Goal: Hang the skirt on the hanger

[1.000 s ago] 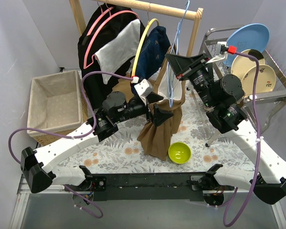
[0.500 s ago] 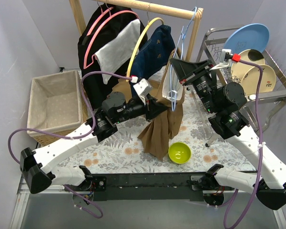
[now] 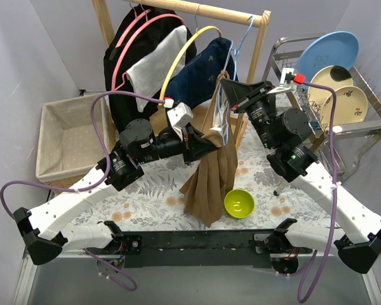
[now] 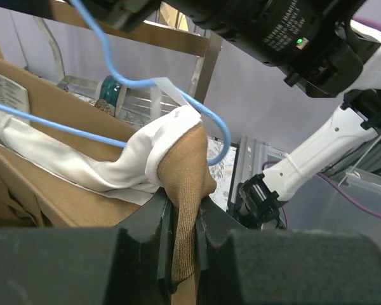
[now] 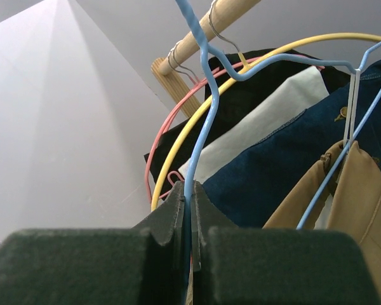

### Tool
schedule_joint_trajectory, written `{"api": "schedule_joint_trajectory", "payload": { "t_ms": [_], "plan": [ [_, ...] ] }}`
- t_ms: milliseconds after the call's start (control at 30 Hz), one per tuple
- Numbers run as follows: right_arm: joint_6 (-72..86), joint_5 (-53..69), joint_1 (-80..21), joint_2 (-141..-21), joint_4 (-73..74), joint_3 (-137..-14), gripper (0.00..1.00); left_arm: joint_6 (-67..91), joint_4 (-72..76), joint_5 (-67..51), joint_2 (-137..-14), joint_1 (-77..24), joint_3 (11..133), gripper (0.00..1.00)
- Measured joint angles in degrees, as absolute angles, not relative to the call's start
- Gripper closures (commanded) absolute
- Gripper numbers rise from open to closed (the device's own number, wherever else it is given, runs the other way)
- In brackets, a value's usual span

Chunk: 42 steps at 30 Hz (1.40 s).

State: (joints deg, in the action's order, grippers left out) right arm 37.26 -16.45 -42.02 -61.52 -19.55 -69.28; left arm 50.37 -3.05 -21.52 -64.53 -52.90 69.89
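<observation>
My left hand point(image 4: 183, 219) is closed on the skirt point(image 4: 189, 159). A fold of the brown waistband, white lining showing, is pinched between both fingers.

My right hand point(image 5: 189, 204) is closed on the hanger point(image 5: 202, 89), with the blue wire clamped between the fingers just below its neck. The two hands sit close together above the middle of the counter point(image 3: 146, 203), the right one higher and nearer the far edge.

Skirt: the waist is held up at the hanger. In the left wrist view the blue wire runs along the lining inside the waist opening. The rest of the skirt hangs in folds over the middle of the counter, the hem just beside a green bowl point(image 3: 239, 203) toward the near edge. I cannot tell whether the hem touches the counter.

Hanger: the hook reaches up to the wooden rail point(image 3: 197, 9) at the far edge. I cannot tell whether it rests on the rail.

Surroundings: a black garment on a pink hanger and a navy one on a yellow hanger hang on the rail, left of the skirt. A lined basket point(image 3: 51, 127) stands at the left edge. A rack point(image 3: 362, 127) with plates stands at the far right corner.
</observation>
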Motion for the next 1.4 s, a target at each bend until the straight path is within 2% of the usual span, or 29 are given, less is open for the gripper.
{"api": "schedule_joint_trajectory", "payload": {
  "t_ms": [733,1133,1233,1400],
  "plan": [
    [33.6,-25.4,-44.4,-67.5,-19.4,-75.7,0.99,46.4,-4.8,-30.5,-61.1,-52.0,69.3,1.00],
    [30.3,-29.2,-49.2,-68.2,-19.8,-76.5,0.99,44.0,-8.3,-30.8,-61.5,-52.0,71.7,1.00],
    [29.1,-26.7,-49.2,-67.7,-17.1,-78.0,0.99,43.7,-10.6,-28.1,-60.3,-52.1,71.4,1.00],
    [28.1,-20.8,-49.1,-64.1,-2.9,-86.8,0.99,43.9,-12.9,-20.4,-55.3,-52.8,69.0,1.00]
  ]
}}
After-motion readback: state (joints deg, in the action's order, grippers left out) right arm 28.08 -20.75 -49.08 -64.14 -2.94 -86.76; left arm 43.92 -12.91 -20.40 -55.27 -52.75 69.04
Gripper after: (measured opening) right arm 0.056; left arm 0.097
